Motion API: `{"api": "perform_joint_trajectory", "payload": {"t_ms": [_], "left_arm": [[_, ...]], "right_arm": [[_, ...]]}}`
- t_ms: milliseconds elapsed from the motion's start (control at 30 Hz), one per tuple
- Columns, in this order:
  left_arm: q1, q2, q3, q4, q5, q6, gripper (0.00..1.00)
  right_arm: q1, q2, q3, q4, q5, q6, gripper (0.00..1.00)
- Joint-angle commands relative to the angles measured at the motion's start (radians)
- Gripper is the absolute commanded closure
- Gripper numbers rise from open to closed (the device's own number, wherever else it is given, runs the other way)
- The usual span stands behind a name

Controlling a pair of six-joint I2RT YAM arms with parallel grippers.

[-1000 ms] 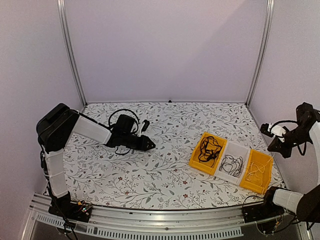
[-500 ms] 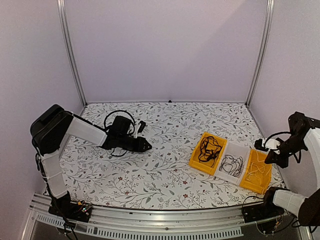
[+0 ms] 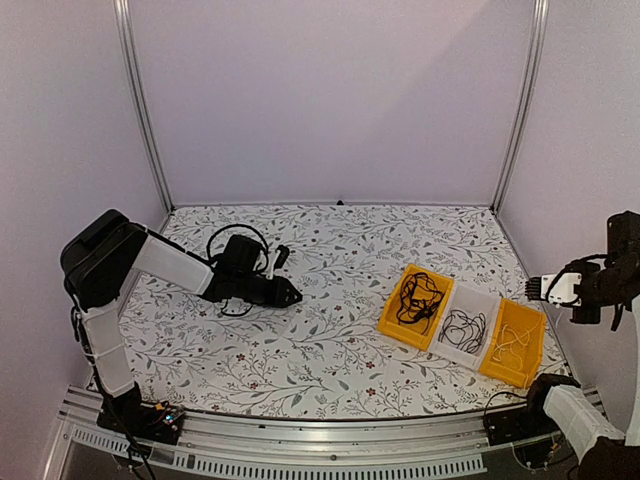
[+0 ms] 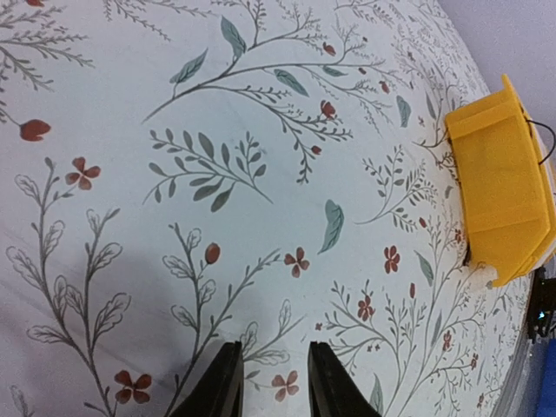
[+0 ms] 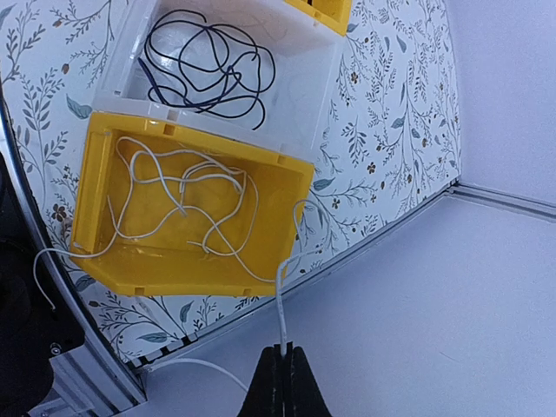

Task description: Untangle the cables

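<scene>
The middle bin [image 3: 481, 294] stands on the table [image 3: 330, 360] in a row of three. Touching its left side is the left bin [image 3: 392, 318], holding the bundled cable [image 3: 418, 298]; touching its right side, the right bin [image 3: 527, 322]. The looped cable [image 3: 463, 328] lies inside the middle bin. The trailing cable [image 5: 182, 187] lies in the right bin (one end climbs over the rim) and ends pinched in the right gripper [image 5: 280, 349], raised to the right of the middle bin. The left gripper [image 3: 292, 294] sits well to the middle bin's left.
</scene>
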Motion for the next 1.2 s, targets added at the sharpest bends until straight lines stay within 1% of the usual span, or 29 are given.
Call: {"api": "perform_joint_trajectory", "payload": {"t_ms": [0,100,233,400,467,633,733,833,967,1167], "left_arm": [[0.011,0.005,0.001,0.038,0.001,-0.004,0.71],[0.010,0.008,-0.009,0.049,0.001,-0.008,0.71],[0.011,0.005,-0.020,0.052,0.004,-0.015,0.71],[0.012,-0.010,-0.026,0.035,-0.002,-0.002,0.70],[0.012,-0.009,-0.018,0.018,-0.005,0.005,0.70],[0.012,-0.033,-0.033,0.016,-0.023,-0.002,0.71],[0.010,-0.030,-0.044,0.023,-0.023,-0.016,0.70],[0.010,-0.031,-0.052,0.031,-0.019,-0.030,0.70],[0.009,-0.036,-0.053,0.029,-0.022,-0.033,0.70],[0.008,-0.039,-0.049,0.022,-0.026,-0.028,0.70]], "right_arm": [[0.005,-0.039,0.084,-0.003,-0.046,-0.098,1.00],[0.005,-0.061,0.083,-0.002,-0.100,-0.141,1.00],[0.006,-0.080,0.031,-0.006,-0.165,-0.139,1.00],[0.005,-0.072,-0.121,-0.004,-0.136,-0.146,1.00],[0.006,-0.047,-0.174,-0.002,-0.123,-0.150,1.00],[0.006,0.100,-0.202,0.006,-0.138,-0.041,1.00],[0.006,0.171,-0.226,0.073,-0.136,0.053,1.00],[0.006,0.216,-0.279,0.167,-0.111,0.104,1.00],[0.005,0.232,-0.362,0.311,-0.063,0.163,1.00],[0.006,0.241,-0.462,0.444,-0.028,0.204,1.00]]}}
